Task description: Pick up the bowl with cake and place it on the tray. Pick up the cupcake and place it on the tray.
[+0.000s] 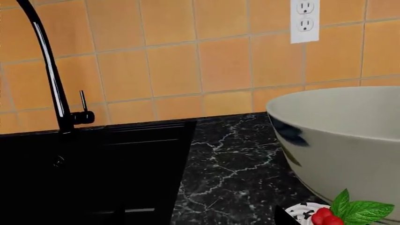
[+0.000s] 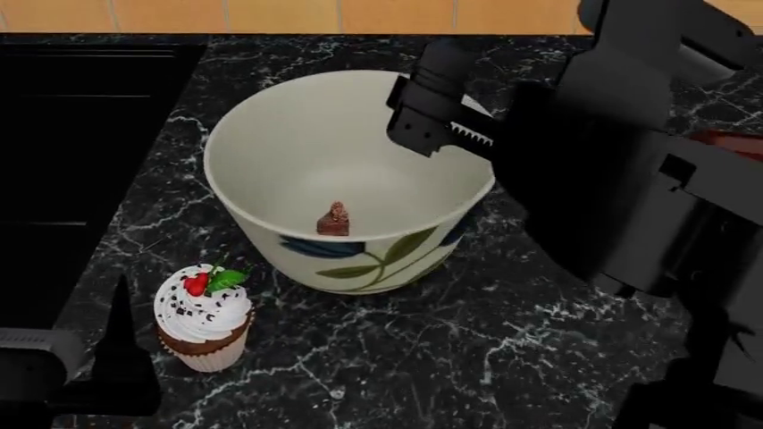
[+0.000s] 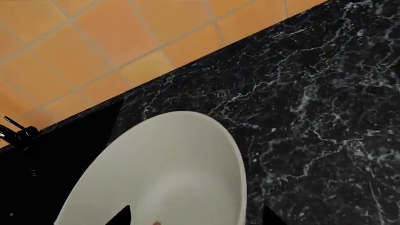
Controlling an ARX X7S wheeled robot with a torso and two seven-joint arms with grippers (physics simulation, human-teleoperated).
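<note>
The big cream bowl point(image 2: 346, 170), with a blue flower and green leaves on its side, stands mid-counter. The tiny brown cake point(image 2: 334, 220) lies on its floor. My right gripper point(image 3: 195, 218) hangs open over the bowl's point(image 3: 175, 173) right rim, one fingertip inside and the other outside above the counter. The cupcake point(image 2: 205, 317), white-frosted with cherries and a leaf, stands in front of the bowl to the left. My left gripper point(image 1: 200, 218) is open low beside it, with the cupcake point(image 1: 340, 214) just off one fingertip point(image 1: 284, 216). A dark red sliver of tray point(image 2: 730, 141) shows behind the right arm.
A black sink point(image 2: 71, 134) is sunk into the black marble counter point(image 2: 477, 340) left of the bowl, with a black faucet point(image 1: 50, 70) at its back. An orange tiled wall with a white outlet point(image 1: 304, 18) closes off the counter's far edge.
</note>
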